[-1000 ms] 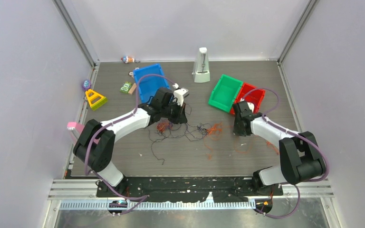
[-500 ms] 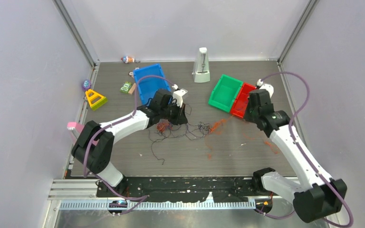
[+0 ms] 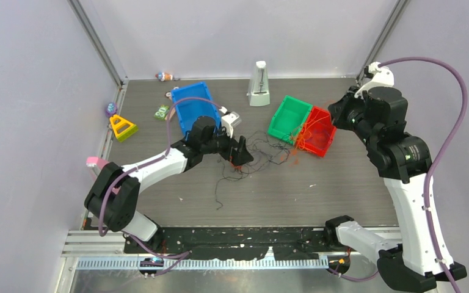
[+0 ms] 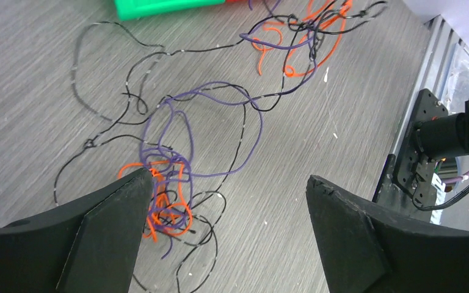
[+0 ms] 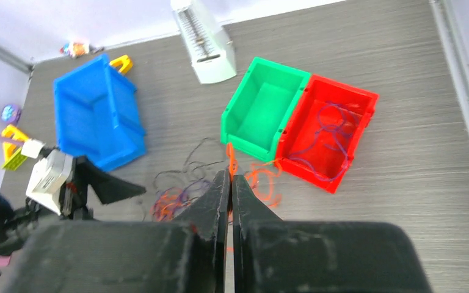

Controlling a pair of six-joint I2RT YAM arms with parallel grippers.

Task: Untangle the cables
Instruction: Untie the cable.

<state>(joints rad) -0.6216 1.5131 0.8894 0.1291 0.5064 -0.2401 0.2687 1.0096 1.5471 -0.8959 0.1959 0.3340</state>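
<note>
The cables [image 3: 258, 151] are thin orange, purple and black strands spread on the table between the arms. One small orange-purple clump [image 4: 168, 195] lies by the left finger [image 4: 113, 213] of my left gripper [image 4: 229, 183]. That gripper is open, low over the table, with nothing between its jaws. A second tangle [image 4: 299, 36] lies farther off near the green bin. My right gripper [image 5: 230, 177] is raised high above the bins and shut on an orange cable strand [image 5: 231, 155]. That strand hangs down towards the red bin [image 3: 327, 143]. Purple loops [image 5: 330, 137] lie inside the red bin.
A green bin [image 3: 288, 119] stands against the red one, and a blue bin [image 3: 189, 104] stands behind the left arm. A white metronome [image 3: 259, 84] is at the back centre. Small toys [image 3: 122, 127] sit along the left wall. Grey walls enclose the table.
My left gripper opened and let go of the clump. My right arm rose and swung back right with the orange strand, dragging the tangle towards the bins.
</note>
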